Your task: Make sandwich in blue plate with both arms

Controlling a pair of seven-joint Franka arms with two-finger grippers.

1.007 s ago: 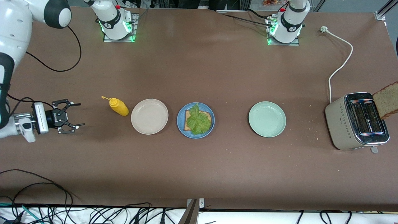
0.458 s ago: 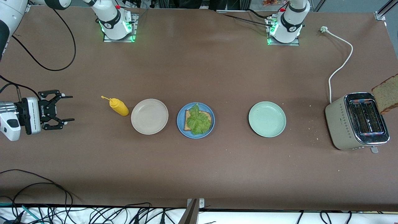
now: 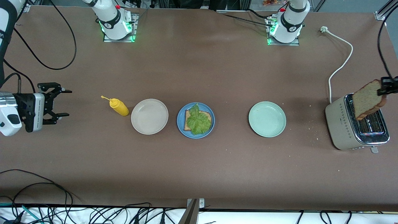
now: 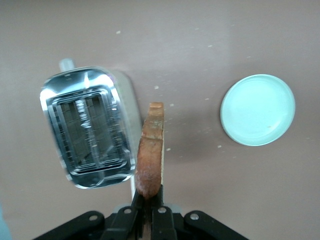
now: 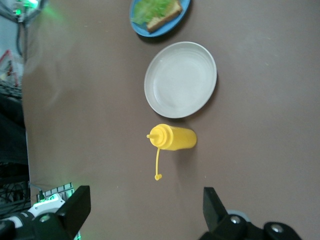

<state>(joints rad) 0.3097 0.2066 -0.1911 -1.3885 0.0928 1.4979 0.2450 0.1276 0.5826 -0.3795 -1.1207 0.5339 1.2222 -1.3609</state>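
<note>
Front view: blue plate (image 3: 180,124) sat mid-table betw beige plate (image 3: 149,116) and green plate (image 3: 267,119); on it, bread slice (image 3: 187,119) topped w/ lettuce (image 3: 198,120). Mustard bottle (image 3: 117,106) lay beside beige plate, toward right arm's end. Left gripper (image 3: 383,88) held 2nd slice (image 3: 367,100) over toaster (image 3: 342,124). Right gripper (image 3: 60,103) hung over bare table, jaws wide, nothing in them.

Left wrist view: fingers (image 4: 161,219) clamped slice (image 4: 150,150) edge-on, toaster (image 4: 90,134) and green plate (image 4: 257,109) below.

Right wrist view: fingers (image 5: 214,207) spread wide above bottle (image 5: 174,138), beige plate (image 5: 180,79), blue plate (image 5: 155,31).
</note>
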